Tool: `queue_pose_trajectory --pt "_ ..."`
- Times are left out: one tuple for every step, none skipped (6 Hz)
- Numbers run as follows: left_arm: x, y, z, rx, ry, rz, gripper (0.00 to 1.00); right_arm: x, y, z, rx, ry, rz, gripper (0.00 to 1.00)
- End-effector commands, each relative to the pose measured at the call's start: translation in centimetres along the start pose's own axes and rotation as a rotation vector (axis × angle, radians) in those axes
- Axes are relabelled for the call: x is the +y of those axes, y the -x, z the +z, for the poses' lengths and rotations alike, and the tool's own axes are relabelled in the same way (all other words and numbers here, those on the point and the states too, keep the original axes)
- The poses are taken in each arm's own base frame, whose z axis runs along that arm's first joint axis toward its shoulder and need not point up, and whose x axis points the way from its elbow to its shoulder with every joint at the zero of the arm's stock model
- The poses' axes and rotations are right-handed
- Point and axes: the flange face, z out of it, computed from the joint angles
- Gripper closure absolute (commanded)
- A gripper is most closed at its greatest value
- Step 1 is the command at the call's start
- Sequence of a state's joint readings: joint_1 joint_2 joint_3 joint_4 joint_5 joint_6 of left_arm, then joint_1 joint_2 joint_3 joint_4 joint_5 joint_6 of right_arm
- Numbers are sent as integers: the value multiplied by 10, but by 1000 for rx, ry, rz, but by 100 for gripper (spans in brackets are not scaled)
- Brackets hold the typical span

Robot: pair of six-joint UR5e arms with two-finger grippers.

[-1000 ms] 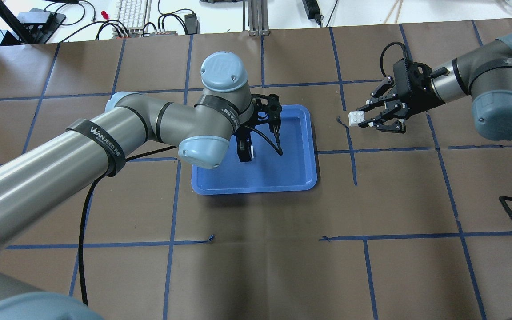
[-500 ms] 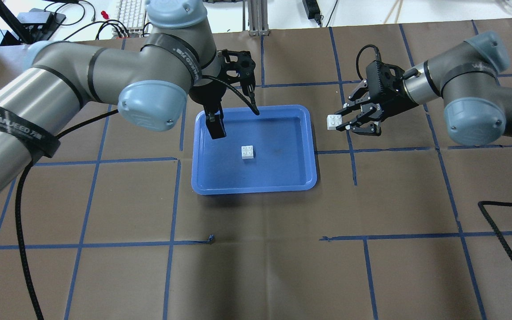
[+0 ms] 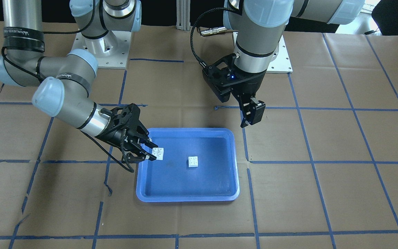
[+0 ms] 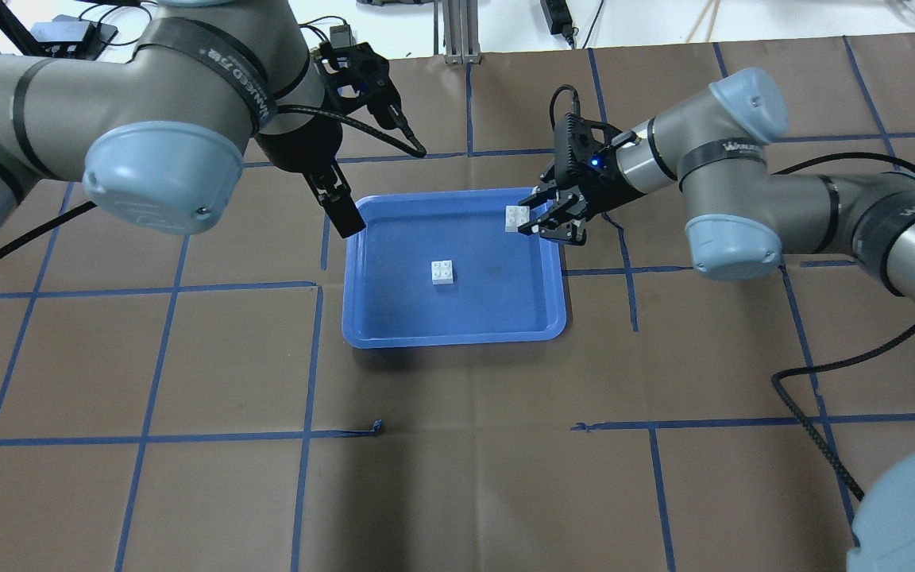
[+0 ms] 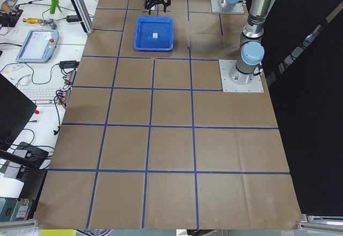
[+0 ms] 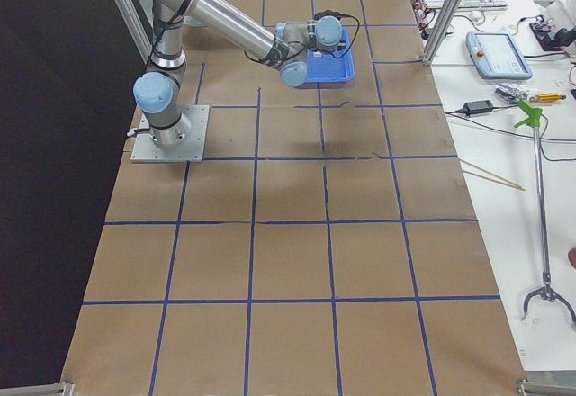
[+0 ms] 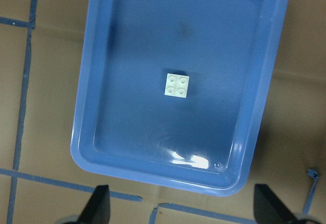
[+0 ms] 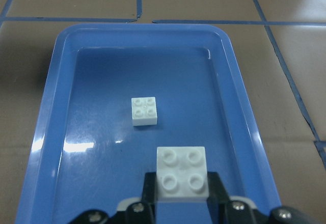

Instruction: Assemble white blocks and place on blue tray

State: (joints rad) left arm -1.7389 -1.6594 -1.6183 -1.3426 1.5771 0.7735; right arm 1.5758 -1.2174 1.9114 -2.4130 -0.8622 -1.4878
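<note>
Near side: blue tray (image 4: 457,340) lies flat on the brown taped table (image 4: 457,477), with one white block (image 4: 443,272) studs-up about mid-floor, touched by neither gripper. Further back, at the tray's far right corner, the right gripper (image 4: 530,220) is clenched on the second white block (image 4: 516,217), studs up, held just inside the rim, clear of the floor and well apart from the loose one. By the far left corner, the left gripper (image 7: 184,210) hangs raised, jaws spread wide, holding nothing.
</note>
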Motion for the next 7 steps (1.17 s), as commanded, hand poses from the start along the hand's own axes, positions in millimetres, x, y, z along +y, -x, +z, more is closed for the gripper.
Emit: queue_pose_trajectory --pt "33 23 -34 -31 -7 -499 1 -1 8 53 -33 -2 6 74" --pt "61 29 -62 -23 12 -604 1 3 9 68 -40 0 -3 74" --pt "79 32 -76 -17 19 -807 1 12 9 79 -51 4 4 74" --pt "79 36 -85 -20 5 -953 1 25 9 94 -59 3 11 74" --pt "83 31 -91 -7 54 -963 1 28 8 98 -51 1 5 74" --pt "85 32 -90 -5 54 -968 1 28 8 99 -54 -3 25 74" --pt "85 31 -90 -6 52 -970 1 28 10 103 -61 -6 29 74"
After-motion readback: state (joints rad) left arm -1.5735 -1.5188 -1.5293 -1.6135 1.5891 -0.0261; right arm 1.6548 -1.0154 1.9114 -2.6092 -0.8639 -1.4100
